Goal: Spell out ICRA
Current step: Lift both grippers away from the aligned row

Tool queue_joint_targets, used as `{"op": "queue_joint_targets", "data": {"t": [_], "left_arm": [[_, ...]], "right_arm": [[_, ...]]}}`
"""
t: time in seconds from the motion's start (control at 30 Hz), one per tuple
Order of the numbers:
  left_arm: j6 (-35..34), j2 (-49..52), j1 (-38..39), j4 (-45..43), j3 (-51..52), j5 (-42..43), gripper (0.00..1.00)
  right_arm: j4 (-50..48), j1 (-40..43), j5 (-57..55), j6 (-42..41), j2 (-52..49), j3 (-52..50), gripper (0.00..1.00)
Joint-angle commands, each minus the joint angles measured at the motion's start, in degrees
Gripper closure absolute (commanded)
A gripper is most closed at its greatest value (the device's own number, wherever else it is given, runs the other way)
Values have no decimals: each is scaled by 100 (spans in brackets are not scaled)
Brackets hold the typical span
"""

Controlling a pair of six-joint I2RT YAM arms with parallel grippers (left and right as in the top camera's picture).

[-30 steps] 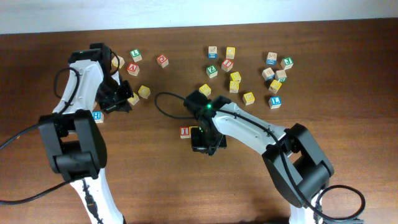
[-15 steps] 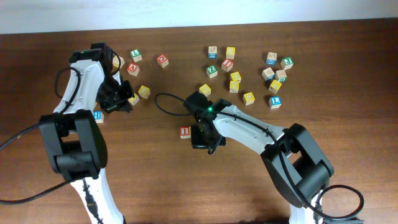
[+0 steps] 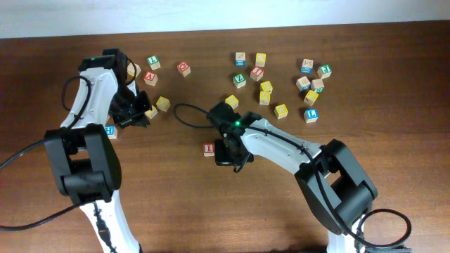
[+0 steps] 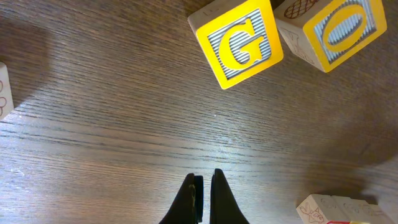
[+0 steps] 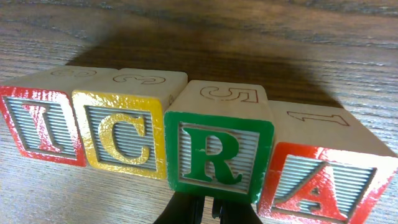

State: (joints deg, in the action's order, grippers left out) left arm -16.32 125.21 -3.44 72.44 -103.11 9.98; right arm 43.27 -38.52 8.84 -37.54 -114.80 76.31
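Note:
In the right wrist view four cubes stand side by side in a row: the red I (image 5: 42, 127), the yellow C (image 5: 124, 138), the green R (image 5: 217, 152) and the red A (image 5: 320, 186). The A sits a little forward of the R. My right gripper (image 5: 208, 208) is shut and empty, with its tips right at the R's front lower edge. From overhead only the I (image 3: 209, 149) shows, because the right gripper (image 3: 226, 153) covers the other three. My left gripper (image 4: 204, 186) is shut and empty over bare wood, below a yellow G cube (image 4: 239, 43).
A yellow O cube (image 4: 333, 28) stands beside the G, and another cube's corner (image 4: 329, 208) lies at the lower right. Several loose cubes are scattered at the back right (image 3: 281, 110) and back left (image 3: 184, 68) of the table. A blue-faced cube (image 3: 110, 131) lies by the left arm.
My right gripper has shifted slightly away from the front edge, closer to the I cube. The left arm has not moved.

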Motion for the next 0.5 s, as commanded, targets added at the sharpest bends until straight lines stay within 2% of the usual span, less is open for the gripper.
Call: {"op": "queue_joint_targets", "data": {"t": [0.0,0.17,0.33,0.47], "left_arm": [[-76,-116,-4,26,-118,-42,100],[-76,-116,-4,26,-118,-42,100],[-76,-116,-4,24,-118,-42,100],[-76,-116,7,24,-118,-42,100]], "right_arm": [[-26,-46,-76,-44,0,-26,96],[94,-46,-39,-44,0,-24,96],[890,-42,-11,-44,0,264,96],[857,-42,-544,-44,-2,262,96]]}}
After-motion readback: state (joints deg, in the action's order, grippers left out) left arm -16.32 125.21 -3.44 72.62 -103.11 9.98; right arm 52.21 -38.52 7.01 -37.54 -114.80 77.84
